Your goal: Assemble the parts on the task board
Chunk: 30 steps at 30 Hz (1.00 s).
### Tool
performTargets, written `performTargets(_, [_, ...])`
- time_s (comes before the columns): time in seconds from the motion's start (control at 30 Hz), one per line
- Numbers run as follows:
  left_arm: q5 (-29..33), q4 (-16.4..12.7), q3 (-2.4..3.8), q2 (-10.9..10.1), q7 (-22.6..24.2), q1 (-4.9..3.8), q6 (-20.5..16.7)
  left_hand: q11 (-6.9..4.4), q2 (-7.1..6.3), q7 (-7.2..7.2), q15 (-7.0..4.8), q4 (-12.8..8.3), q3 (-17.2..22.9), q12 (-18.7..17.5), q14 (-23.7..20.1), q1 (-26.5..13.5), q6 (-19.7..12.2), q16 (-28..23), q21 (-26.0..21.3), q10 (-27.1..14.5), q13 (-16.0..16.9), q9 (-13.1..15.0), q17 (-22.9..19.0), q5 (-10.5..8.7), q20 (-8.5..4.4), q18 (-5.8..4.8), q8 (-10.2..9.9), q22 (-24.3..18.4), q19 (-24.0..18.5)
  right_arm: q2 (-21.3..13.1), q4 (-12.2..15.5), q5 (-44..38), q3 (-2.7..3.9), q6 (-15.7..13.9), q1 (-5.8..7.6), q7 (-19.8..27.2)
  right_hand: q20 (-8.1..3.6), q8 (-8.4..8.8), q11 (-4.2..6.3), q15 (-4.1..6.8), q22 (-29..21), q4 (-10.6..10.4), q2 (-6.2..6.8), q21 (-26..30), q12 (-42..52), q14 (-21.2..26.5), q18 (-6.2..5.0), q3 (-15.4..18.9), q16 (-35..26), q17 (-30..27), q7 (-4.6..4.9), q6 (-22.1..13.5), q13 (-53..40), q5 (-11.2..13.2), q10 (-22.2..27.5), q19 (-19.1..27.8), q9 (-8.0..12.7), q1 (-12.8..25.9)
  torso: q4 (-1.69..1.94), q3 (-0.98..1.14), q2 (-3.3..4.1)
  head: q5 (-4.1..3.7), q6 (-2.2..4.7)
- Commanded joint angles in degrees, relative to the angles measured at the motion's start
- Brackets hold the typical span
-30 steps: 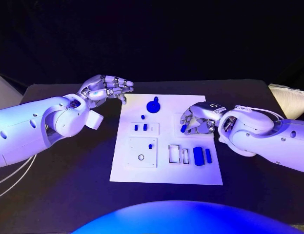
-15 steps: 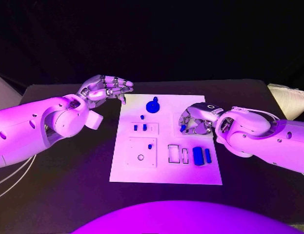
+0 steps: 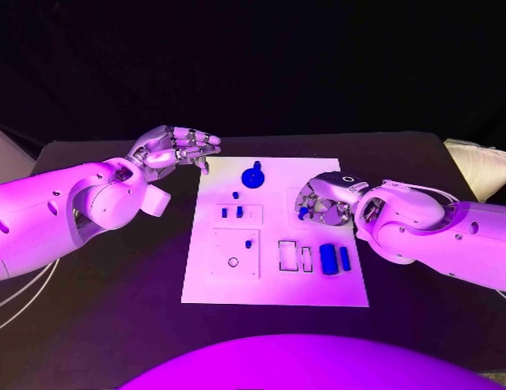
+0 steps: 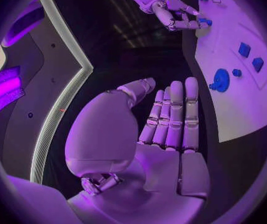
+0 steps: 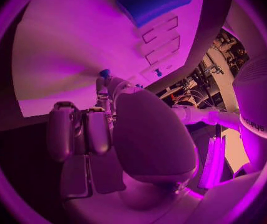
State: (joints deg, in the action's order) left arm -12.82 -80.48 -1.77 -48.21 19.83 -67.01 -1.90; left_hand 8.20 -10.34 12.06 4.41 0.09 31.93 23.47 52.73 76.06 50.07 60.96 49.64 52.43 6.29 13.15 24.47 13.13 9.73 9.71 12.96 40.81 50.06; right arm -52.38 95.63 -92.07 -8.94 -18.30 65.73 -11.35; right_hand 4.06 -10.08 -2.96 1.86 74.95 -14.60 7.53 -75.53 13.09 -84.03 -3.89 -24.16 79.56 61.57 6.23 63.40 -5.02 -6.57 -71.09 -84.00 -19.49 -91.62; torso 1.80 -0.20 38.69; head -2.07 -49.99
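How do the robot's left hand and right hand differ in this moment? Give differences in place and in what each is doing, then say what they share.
The left hand hangs off the task board, beyond its far left corner; the right hand is over the board's right side. The left hand holds nothing, its fingers nearly straight; the right hand pinches a small blue part at its fingertips. Both are silver hands on white arms.
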Motion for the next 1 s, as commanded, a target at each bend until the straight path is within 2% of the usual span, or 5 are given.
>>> performTargets(0.03, [0.42,-0.07,0.03,0.09,0.37,0.03,0.91,0.34,0.09,0.01,0.05,0.28,-0.03,-0.36,0.25,0.03,-0.52,-0.34,0.32,0.06,-0.09,-0.08,-0.10,0.37,0.07,0.81,0.40,0.07,0.44,0.09,0.35,-0.73,0.05,-3.53,-0.06,-1.08,-0.52,-3.84,0.72,0.36,4.29,1.88,1.70,-0.55,-1.30,-0.98,0.75,-5.00,0.40,-0.06,0.01,-0.27,-0.40,-0.26,-1.77,-1.47,-5.05,3.01,-0.02,-0.02,-0.06,0.02,-0.01])
performTargets(0.17, [0.45,-0.03,0.03,0.08,0.38,0.06,0.89,0.34,0.09,0.01,0.05,0.28,-0.03,-0.36,0.25,0.03,-0.52,-0.34,0.32,0.06,-0.09,-0.08,-0.10,0.37,0.07,0.81,0.40,0.07,0.44,-0.40,1.02,-0.23,0.06,-4.80,-0.09,-1.24,-0.53,-4.17,0.75,0.38,4.42,2.52,2.07,-0.65,-1.58,-1.00,0.77,-6.15,0.46,0.02,0.03,-0.43,-0.61,-0.26,-2.05,-1.49,-5.54,3.77,-0.06,0.02,-0.08,0.25,-0.01])
performTargets(0.2, [0.47,-0.01,0.03,0.09,0.38,0.06,0.87,0.34,0.09,0.01,0.05,0.28,-0.03,-0.36,0.25,0.03,-0.52,-0.34,0.32,0.06,-0.09,-0.08,-0.10,0.37,0.07,0.81,0.40,0.07,0.44,-0.62,1.30,-0.12,0.07,-5.05,-0.05,-1.23,-0.54,-4.89,0.76,0.38,4.62,4.10,2.67,-0.72,-2.27,-0.99,0.78,-8.56,0.51,-0.04,0.03,-0.89,-1.12,-0.30,-2.52,-1.49,-6.67,5.74,-0.08,0.04,-0.10,0.29,-0.01])
performTargets(0.63, [0.64,0.53,0.03,0.39,0.41,0.26,0.84,0.34,0.09,0.01,0.05,0.28,-0.03,-0.36,0.25,0.03,-0.52,-0.34,0.32,0.06,-0.09,-0.08,-0.10,0.37,0.07,0.81,0.40,0.07,0.44,-3.50,8.06,4.17,0.61,-7.18,2.60,0.09,-0.54,-5.30,0.77,0.39,5.21,5.11,2.96,-1.38,-2.65,-0.99,0.93,-9.68,0.57,-0.01,0.03,-1.09,-1.44,-0.40,-2.74,-1.69,-7.31,6.85,-0.07,0.07,-0.05,0.29,-0.01])
performTargets(1.0, [0.72,0.64,0.03,0.73,0.37,0.38,1.01,0.34,0.09,0.01,0.05,0.28,-0.03,-0.36,0.25,0.03,-0.52,-0.34,0.32,0.06,-0.09,-0.08,-0.10,0.37,0.07,0.81,0.40,0.07,0.44,1.73,9.41,4.26,0.36,-5.65,1.88,1.37,-0.53,-5.41,0.76,0.38,5.26,5.44,3.03,-1.41,-2.77,-0.97,0.94,-9.98,0.54,-0.12,0.05,-1.16,-1.54,-0.48,-2.78,-1.69,-7.50,7.18,-0.06,0.01,-0.05,1.03,-0.01])
